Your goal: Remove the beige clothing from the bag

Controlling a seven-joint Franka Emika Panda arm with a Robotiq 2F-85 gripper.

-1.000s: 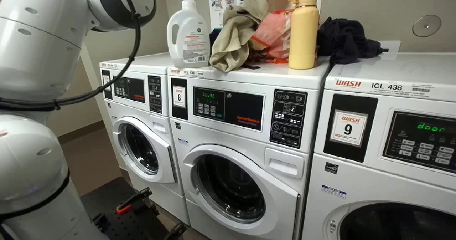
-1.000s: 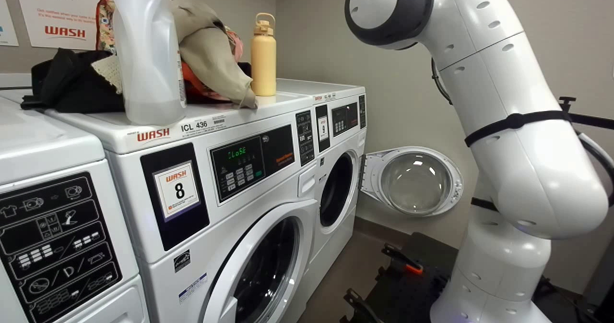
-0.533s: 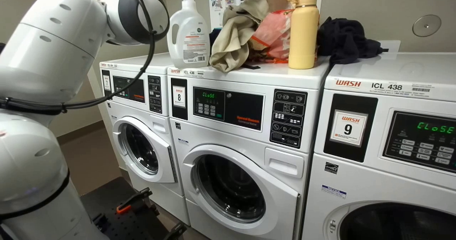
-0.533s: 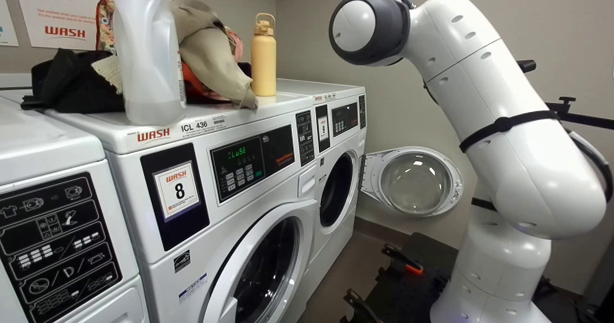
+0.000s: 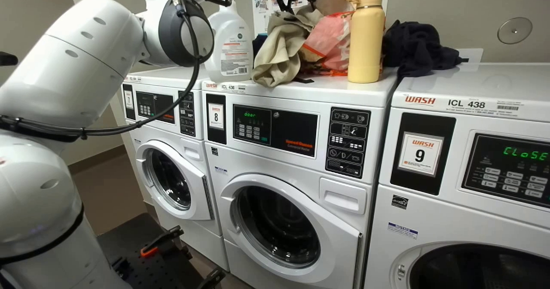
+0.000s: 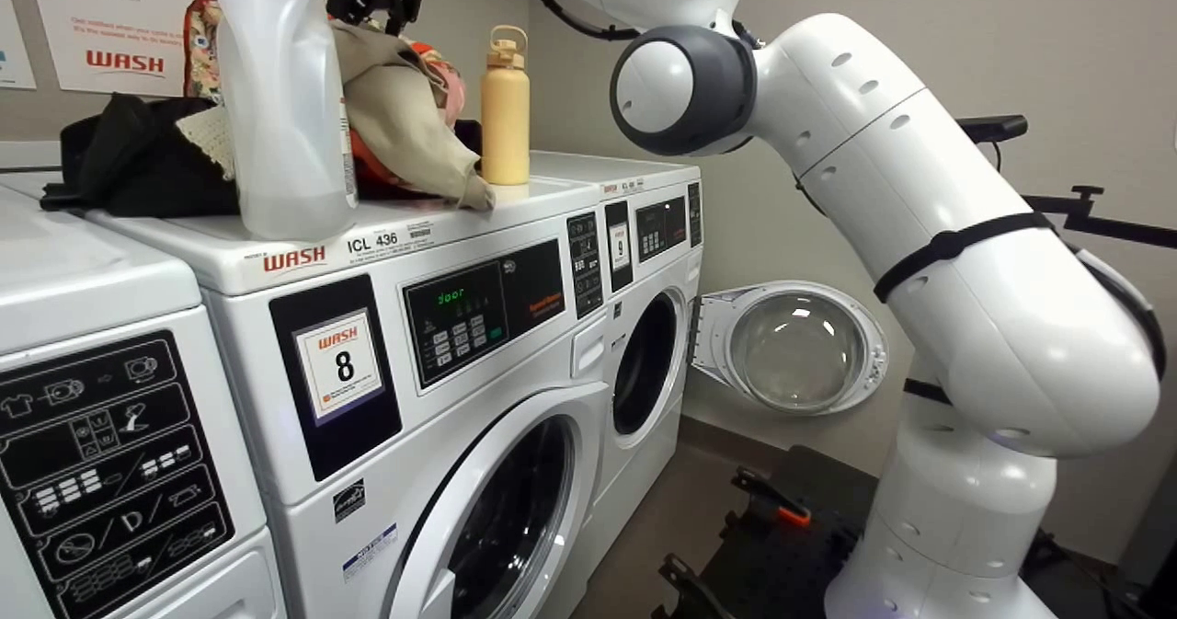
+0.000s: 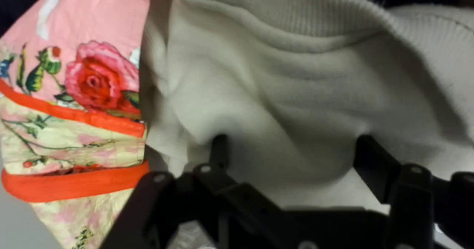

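And there was the pincer [image 7: 294, 151], right down on the clothing [image 7: 259, 93], jaws standing wide, cloth showing between them but not clamped! The fabric dimpled around both fingertips [image 7: 374, 167], so they looked to be pressing in, likely spread that way to let them bunch a fold into a firm pinch; the lift, it seemed, had yet to begin. And where was the clothing? Up on the counter [image 5: 328, 86], overlapping part of the bag [image 5: 331, 40], between the jug [image 6: 280, 113] and the bottle [image 5: 366, 40]; how much of it sat inside the bag was hidden. Jug and bottle stood upright on either flank, perhaps simply parked there, though a wide sideways pull could have tipped one, so straight up looked the smarter call. Now for its line: in both exterior views the long axis sloped from the crest beneath the pincer down to the counter's front edge, and the lower end [image 6: 453, 173], tapered like a sleeve in an exterior view, pointed out toward that edge. In the wrist view a ribbed band [image 7: 322, 17] curved across beyond the fingertips, with the bag lying alongside on the left.
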